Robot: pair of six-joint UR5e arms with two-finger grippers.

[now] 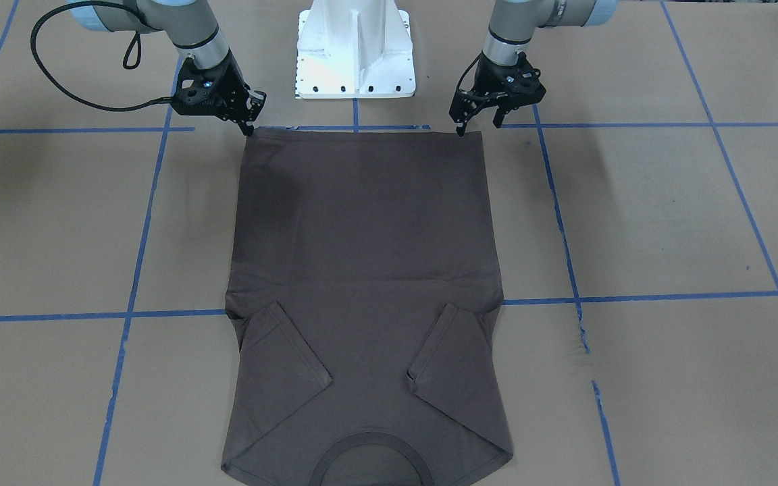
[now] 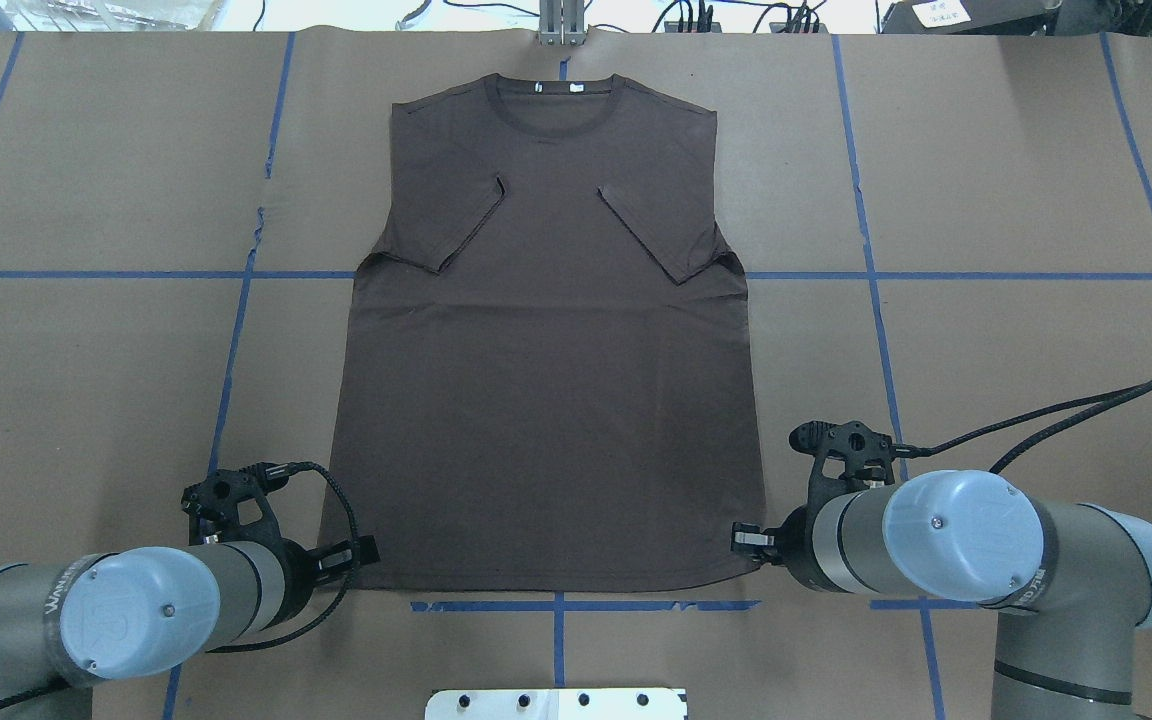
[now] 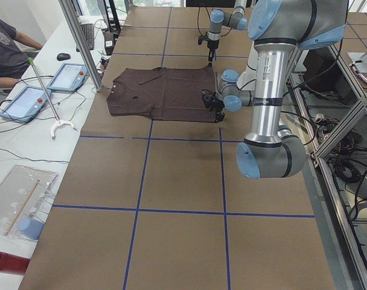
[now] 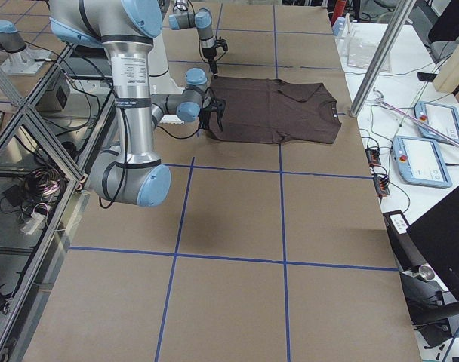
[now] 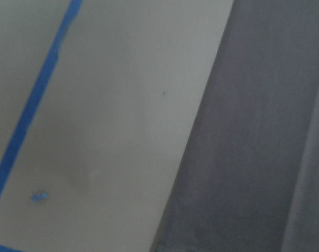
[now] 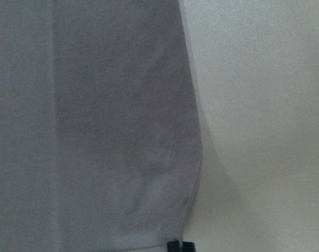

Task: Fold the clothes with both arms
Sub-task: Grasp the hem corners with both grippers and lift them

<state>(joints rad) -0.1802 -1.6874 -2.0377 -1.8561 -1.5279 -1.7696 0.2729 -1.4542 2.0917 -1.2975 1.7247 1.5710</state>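
The dark grey-brown T-shirt (image 1: 362,236) lies flat on the brown table, both sleeves folded in over the chest, the collar (image 2: 556,105) at the far side and the hem towards the robot. No lettering shows. My left gripper (image 1: 478,126) is low at the hem's left corner, open, one fingertip at the cloth; it also shows in the overhead view (image 2: 364,550). My right gripper (image 1: 254,115) is low at the hem's right corner (image 2: 741,538) and is closed on the cloth. Both wrist views show the shirt's flat side edge (image 5: 254,157) (image 6: 96,131) against bare table.
The white pedestal base (image 1: 355,50) stands between the arms, just behind the hem. Blue tape lines (image 2: 876,275) cross the brown paper. A metal pole (image 3: 81,42), tablets (image 3: 69,75) and a seated person (image 3: 5,42) are beyond the table's far edge.
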